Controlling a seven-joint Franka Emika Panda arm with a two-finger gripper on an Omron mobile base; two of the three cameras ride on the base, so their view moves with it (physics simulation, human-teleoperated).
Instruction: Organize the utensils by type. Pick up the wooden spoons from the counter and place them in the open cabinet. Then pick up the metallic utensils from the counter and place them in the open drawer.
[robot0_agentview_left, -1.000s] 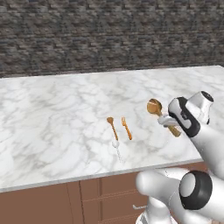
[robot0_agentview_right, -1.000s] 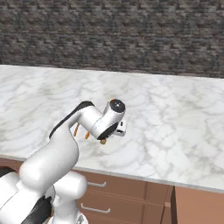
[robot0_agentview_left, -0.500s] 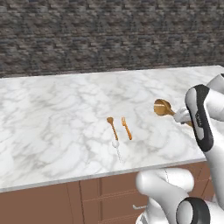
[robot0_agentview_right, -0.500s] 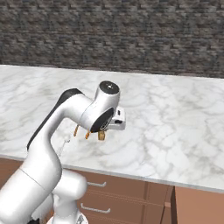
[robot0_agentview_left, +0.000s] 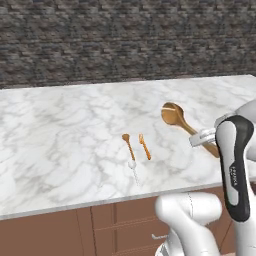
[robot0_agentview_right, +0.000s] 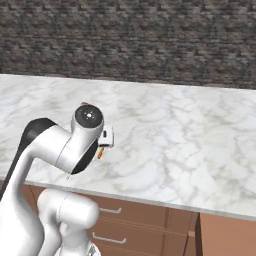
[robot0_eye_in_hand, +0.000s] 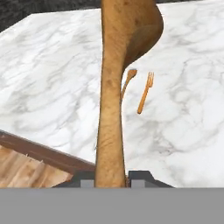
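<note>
Since a second ago, arm has swung the large golden-brown wooden spoon with the broad round bowl (robot0_agentview_left: 176, 117) up and slightly leftward in the left base view; spoon is now lifted clear of the white marble counter with grey veins (robot0_agentview_left: 60, 145), bowl pointing toward the dark stone back wall (robot0_agentview_left: 125, 40). Everything else on the counter is unchanged from earlier frames.

Two-finger gripper (robot0_eye_in_hand: 111, 177): jaws clamped on the big spoon's handle. Hand view has the handle (robot0_eye_in_hand: 109, 131) running straight up from between the dark tips, bowl at top of frame. In the left base view the handle end disappears behind the white wrist (robot0_agentview_left: 205, 137).

On the counter, near its front edge:
- small thin golden-brown wooden spoon (robot0_agentview_left: 128, 144), lying flat, bowl toward the wall
- slim orange-brown fork with tines (robot0_agentview_left: 145, 147), just beside it on the right, roughly parallel, not touching
- small pale silvery-white spoon (robot0_agentview_left: 133, 169), just in front of the small wooden spoon; hard to see against the marble, can't tell if they touch

Hand view shows the small wooden spoon (robot0_eye_in_hand: 128, 78) partly hidden behind the held handle and the fork (robot0_eye_in_hand: 145, 92) clear of it to the right.

Right base view: arm's wrist (robot0_agentview_right: 89, 117) covers most of the utensil cluster; an orange sliver shows below the wrist, can't tell which item. Brown wooden cupboard fronts (robot0_agentview_right: 140, 225) below the counter.
</note>
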